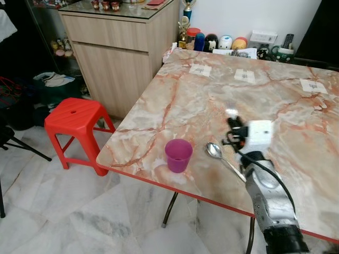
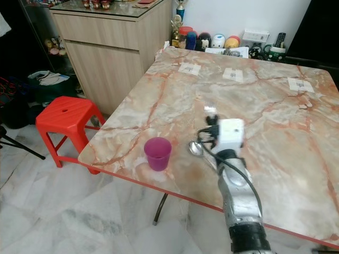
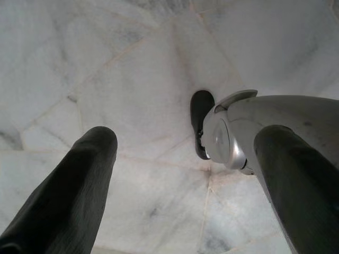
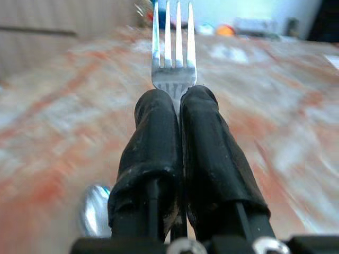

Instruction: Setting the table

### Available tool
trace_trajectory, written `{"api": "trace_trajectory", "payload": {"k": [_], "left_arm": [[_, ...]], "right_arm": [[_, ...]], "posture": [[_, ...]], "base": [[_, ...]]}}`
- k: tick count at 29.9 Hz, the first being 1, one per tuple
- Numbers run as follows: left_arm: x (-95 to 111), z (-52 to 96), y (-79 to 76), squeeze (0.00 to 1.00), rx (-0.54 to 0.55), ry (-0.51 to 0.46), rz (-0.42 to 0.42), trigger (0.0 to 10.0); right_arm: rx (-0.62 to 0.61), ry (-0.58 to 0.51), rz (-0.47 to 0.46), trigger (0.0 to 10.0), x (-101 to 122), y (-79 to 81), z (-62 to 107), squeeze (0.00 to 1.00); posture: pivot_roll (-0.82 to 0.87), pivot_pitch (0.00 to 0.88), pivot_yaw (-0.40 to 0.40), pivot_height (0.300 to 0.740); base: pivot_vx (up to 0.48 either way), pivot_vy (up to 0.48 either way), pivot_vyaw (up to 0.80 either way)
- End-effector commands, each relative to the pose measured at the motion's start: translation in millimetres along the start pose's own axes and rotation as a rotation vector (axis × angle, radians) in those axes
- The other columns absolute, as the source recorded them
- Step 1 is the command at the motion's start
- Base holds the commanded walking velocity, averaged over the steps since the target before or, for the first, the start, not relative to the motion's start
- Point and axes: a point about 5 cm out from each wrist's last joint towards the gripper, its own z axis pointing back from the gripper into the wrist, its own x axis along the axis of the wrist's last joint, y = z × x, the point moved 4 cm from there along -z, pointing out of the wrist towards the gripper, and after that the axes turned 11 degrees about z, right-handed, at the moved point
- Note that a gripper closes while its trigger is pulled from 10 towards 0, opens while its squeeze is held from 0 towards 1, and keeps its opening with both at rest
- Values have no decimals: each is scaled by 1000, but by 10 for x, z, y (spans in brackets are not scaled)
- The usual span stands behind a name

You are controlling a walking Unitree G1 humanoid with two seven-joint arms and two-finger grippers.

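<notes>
The right gripper (image 4: 177, 106) has its jaws clamped on a fork (image 4: 174, 47), tines pointing out over the tabletop (image 1: 296, 127). Just below-left lies the spoon (image 1: 214, 151), beside the purple cup (image 1: 178, 155). The left gripper (image 3: 180, 174), jaws wide, hangs idle above the floor (image 3: 106, 69).

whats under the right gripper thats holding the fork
The right gripper, shut on the fork, hovers over the marble table. The spoon lies beneath it; the arm covers part of its handle.
</notes>
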Motion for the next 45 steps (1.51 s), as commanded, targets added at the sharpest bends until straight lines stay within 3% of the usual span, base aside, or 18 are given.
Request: {"api": "trace_trajectory", "payload": {"k": [1,5,10,21,26,45], "left_arm": [[-126,15,-62,0,-5,38,1,10000],[-17,-40,-177,0,-19,21,-13,10000],[34,-57,-212,0,-30,11,-28,10000],[53,-54,-176,0,-30,5,-32,10000],[51,-55,-200,0,-35,4,-34,10000],[162,-77,-179,0,-31,-21,-61,10000]], "right_arm": [[-36,-32,0,10000,68,-30,45,0],[-55,-34,7,10000,68,-26,101,0],[-62,-37,-5,10000,85,-16,131,0],[-68,-34,-20,10000,89,21,115,0],[-47,-43,-42,10000,109,131,94,0],[-115,-38,-123,10000,74,86,97,0]], "posture": [[21,68,-18,740],[1,46,-22,740],[2,25,-27,740],[-3,0,-31,740],[4,0,-31,740],[5,37,-1,740]], "base": [[0,0,0],[0,0,0],[0,0,0],[0,-396,-401],[0,-454,0],[0,-451,0]]}}
